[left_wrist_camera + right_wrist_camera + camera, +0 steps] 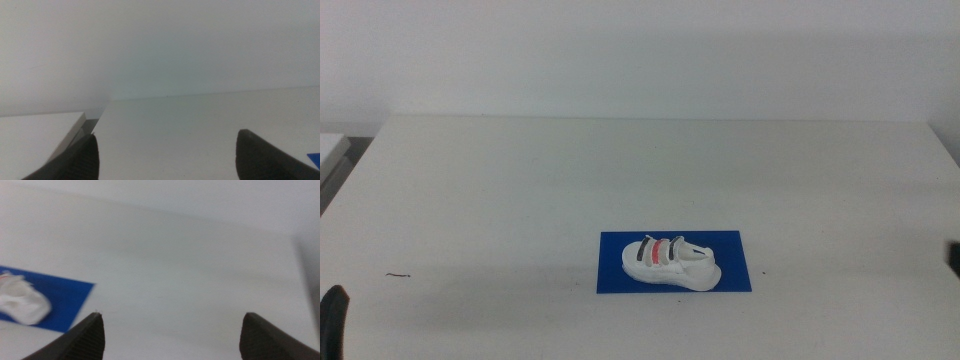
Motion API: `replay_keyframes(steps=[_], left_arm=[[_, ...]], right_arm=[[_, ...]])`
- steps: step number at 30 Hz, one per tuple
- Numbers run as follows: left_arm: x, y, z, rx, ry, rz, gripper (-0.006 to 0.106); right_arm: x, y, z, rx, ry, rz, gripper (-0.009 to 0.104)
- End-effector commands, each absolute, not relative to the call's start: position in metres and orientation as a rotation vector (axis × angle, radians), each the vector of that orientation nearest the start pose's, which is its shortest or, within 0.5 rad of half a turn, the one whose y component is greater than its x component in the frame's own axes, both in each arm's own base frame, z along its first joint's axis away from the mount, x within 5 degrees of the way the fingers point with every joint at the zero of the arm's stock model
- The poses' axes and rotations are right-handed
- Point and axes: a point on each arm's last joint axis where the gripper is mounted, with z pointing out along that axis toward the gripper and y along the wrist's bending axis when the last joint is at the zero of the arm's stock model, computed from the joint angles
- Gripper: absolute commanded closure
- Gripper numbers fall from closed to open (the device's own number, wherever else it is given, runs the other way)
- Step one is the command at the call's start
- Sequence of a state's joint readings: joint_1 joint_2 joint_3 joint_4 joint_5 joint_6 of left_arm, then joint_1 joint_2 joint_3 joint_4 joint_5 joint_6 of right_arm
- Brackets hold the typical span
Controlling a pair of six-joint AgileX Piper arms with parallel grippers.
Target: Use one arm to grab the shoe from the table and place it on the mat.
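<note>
Two grippers wait at the table's (520, 190) near edges. The left gripper (165, 155) sits at the near left corner, jaws apart, holding nothing. The shoe (670, 263) rests on the blue mat (620, 275), near centre. The right gripper (172, 337) waits at the right edge, jaws apart, empty.

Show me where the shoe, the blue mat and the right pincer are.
shoe (670, 262): middle view, on the straps across its top.
mat (735, 270): middle view, on the bare blue part beside the shoe's heel.
right pincer (172, 337): right wrist view, midway between its two dark tips, which stand wide apart.
</note>
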State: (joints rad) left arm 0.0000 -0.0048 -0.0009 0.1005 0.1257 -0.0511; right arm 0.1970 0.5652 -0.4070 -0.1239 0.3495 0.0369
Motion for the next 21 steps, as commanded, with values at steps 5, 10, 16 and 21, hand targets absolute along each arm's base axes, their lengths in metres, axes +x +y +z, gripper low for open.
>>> replay_keyframes(steps=[5, 10, 16, 21], left_arm=[[0.056, 0.001, 0.203, 0.025, 1.597, 0.041, 0.007], [0.056, 0.001, 0.203, 0.025, 1.597, 0.041, 0.007], [0.056, 0.001, 0.203, 0.025, 1.597, 0.041, 0.007], [0.056, 0.001, 0.203, 0.025, 1.597, 0.041, 0.007]], right_arm=[[0.079, 0.006, 0.241, -0.179, 1.763, -0.025, 0.006], [0.069, 0.007, 0.206, -0.120, 1.763, 0.050, 0.006], [0.061, 0.006, 0.193, -0.119, 1.734, 0.049, 0.006], [0.056, 0.005, 0.197, -0.131, 1.659, 0.028, 0.006]])
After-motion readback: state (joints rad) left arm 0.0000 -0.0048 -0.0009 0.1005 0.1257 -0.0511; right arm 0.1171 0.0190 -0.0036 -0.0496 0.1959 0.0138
